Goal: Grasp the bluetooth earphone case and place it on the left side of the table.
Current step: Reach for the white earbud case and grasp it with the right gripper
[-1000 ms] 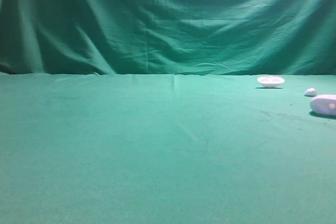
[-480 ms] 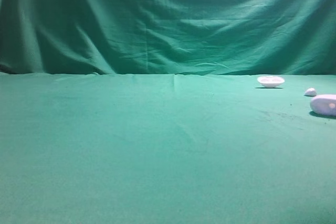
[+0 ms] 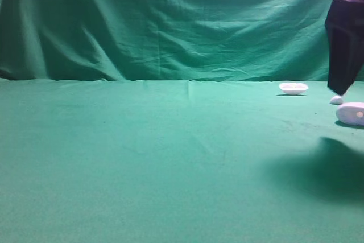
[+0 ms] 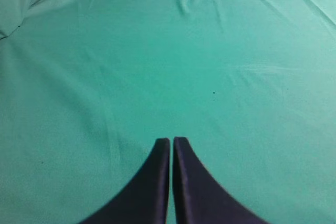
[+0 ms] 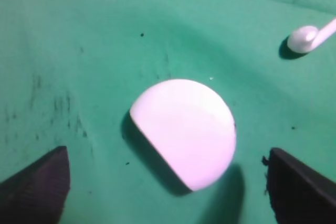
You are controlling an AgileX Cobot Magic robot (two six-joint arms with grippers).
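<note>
Case [image 3: 351, 113] lies flat on the green surface [image 3: 170, 157] at far right, near the edge of the high view — untouched. Right pincer [image 5: 168, 182] hangs above it, jaws spread wide to either side of the case [image 5: 184, 132], not in contact. A small white earbud [image 5: 305, 38] lies just beyond; a shallow white dish [image 3: 293, 88] further back. Left pincer [image 4: 171, 145] clenched, tips together, over bare cloth — holding nothing.

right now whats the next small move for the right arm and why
Probably lower straight down and then close. In the right wrist view the right gripper is open, its fingers on either side of the bluetooth earphone case, which lies untouched on the table.
</note>
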